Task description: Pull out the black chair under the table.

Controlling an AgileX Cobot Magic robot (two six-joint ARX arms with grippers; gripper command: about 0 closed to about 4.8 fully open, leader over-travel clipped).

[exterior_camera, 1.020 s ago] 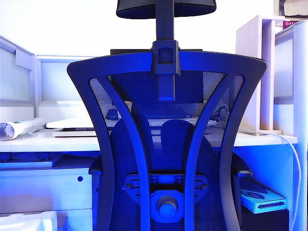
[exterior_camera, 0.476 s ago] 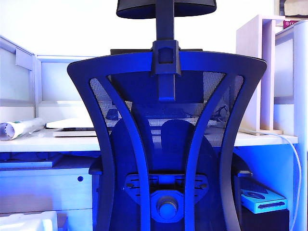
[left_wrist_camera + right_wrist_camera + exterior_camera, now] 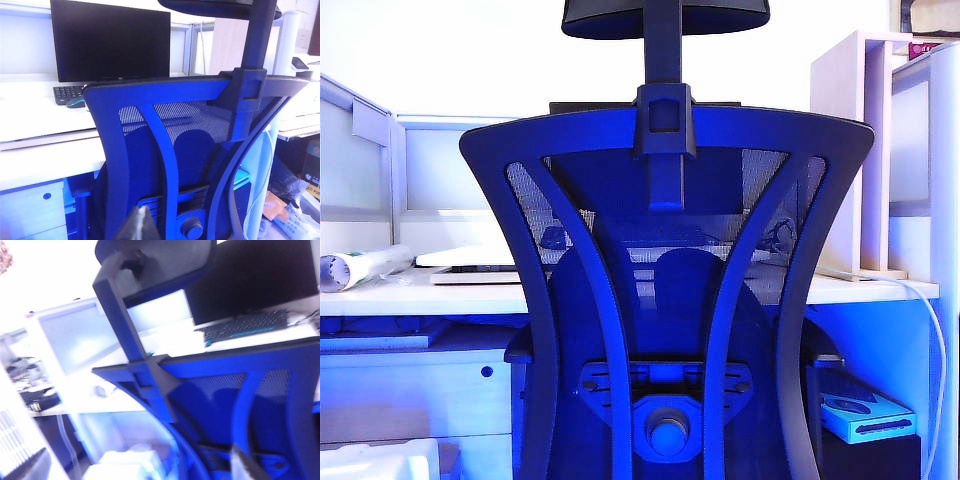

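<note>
While one black chair [image 3: 665, 300] stands at the table [image 3: 410, 293], two grippers, left [image 3: 137, 225] and right [image 3: 245, 465], barely show; the left is shut, the right open, nothing visibly held.

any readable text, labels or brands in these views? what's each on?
"AOC", likely but tiny: monitor bezel logo.
Keyboard keys: too small to read.
Box under the table: print unreadable.
Pink item on shelf: blurred.
Chair: no text.
</note>
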